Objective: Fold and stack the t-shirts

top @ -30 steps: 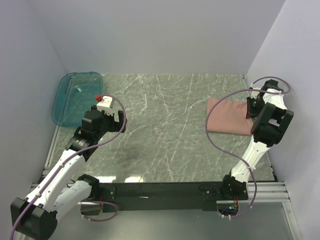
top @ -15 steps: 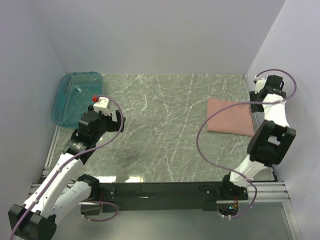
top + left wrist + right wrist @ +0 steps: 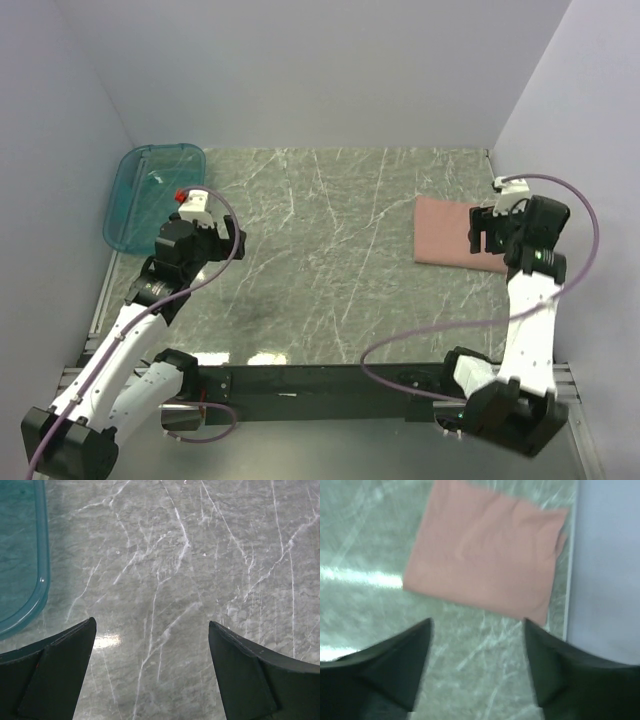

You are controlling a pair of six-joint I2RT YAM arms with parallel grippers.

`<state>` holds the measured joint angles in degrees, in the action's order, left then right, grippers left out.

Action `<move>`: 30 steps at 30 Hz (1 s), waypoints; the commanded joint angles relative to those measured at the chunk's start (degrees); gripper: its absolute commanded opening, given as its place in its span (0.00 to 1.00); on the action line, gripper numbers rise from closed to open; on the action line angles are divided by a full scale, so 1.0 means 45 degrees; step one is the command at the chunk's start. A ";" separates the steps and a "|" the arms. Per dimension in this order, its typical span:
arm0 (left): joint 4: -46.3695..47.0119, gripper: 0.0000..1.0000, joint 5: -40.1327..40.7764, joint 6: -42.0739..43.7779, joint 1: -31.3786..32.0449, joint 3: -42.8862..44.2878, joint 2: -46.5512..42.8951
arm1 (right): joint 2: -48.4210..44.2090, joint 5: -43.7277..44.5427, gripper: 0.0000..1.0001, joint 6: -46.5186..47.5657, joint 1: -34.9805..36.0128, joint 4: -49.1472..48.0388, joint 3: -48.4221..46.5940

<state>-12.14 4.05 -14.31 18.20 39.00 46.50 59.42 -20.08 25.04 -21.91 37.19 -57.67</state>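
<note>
Left pincer point(image 3: 151, 625) spread wide, right pincer point(image 3: 477, 623) parted

I've got my left arm point(image 3: 128, 335) and right arm point(image 3: 531, 322) in white shells, black joints, black wedge jaws; purple cable point(image 3: 540, 177) looping off each, red-capped white block point(image 3: 195, 204) upper left.

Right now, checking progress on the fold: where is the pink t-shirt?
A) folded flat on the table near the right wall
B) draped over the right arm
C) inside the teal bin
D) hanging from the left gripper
A: the t-shirt lies as a flat rectangle on the table.
</note>
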 commanded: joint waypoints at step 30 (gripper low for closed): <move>-0.0114 0.99 0.0154 0.0230 -0.0137 0.0063 -0.1642 | -0.3848 0.5164 1.00 -0.7303 -0.0033 -0.4846 0.3304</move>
<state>-14.50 5.85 -14.20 17.67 38.98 39.90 43.20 0.91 -8.23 -21.89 18.39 -42.65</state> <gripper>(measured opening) 0.995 0.999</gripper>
